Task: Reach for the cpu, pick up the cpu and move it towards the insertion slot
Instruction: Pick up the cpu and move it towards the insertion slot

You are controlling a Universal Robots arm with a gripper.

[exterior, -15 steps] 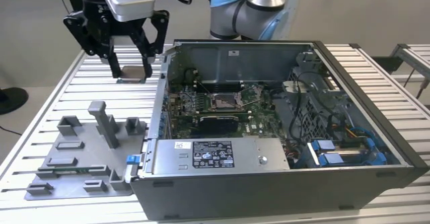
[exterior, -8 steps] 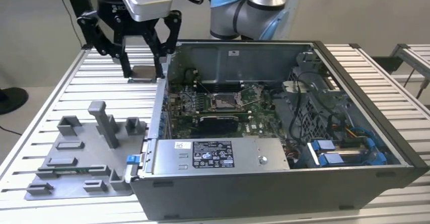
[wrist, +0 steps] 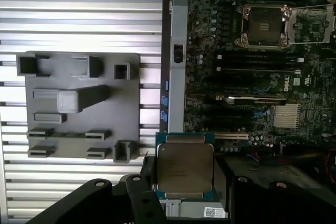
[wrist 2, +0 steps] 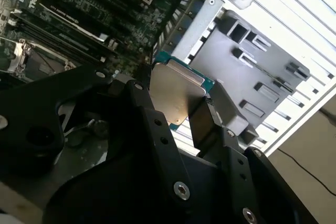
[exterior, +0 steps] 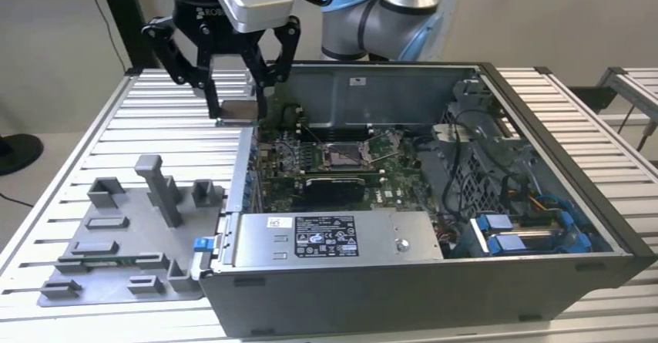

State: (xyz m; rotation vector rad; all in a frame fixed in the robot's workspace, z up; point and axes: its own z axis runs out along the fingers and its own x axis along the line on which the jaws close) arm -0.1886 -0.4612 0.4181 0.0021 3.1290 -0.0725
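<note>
- Gripper [exterior: 240, 110]: your fingers are clamped on the cpu [wrist: 184, 167], one against each opposite edge, chip held flat and clear of any surface.
- Cpu position: in the exterior view it hangs above the slatted table [exterior: 92, 139], just outside the case wall [exterior: 245, 166], on the exterior view's left of the open case.
- Fixture [exterior: 113, 235]: the grey block plate lies on the table near the camera side of the gripper; judge the pick complete, since the chip is off it.
- Key relation: the slot [exterior: 343, 155] lies toward the exterior view's right of the cpu and lower, inside the case on the green board [exterior: 396, 185]. The wall stands between them, so the transfer must pass over it.
- Slot state: in the first wrist view the frame [wrist: 263, 26] stands open around a dark centre, lever wire swung aside.
- View differences: the first wrist view gives you the cpu's silvery top square-on with slot and fixture together; the second wrist view shows the green edge and a finger [wrist 2: 202, 127] against it; height above the table reads best in the exterior view.
</note>
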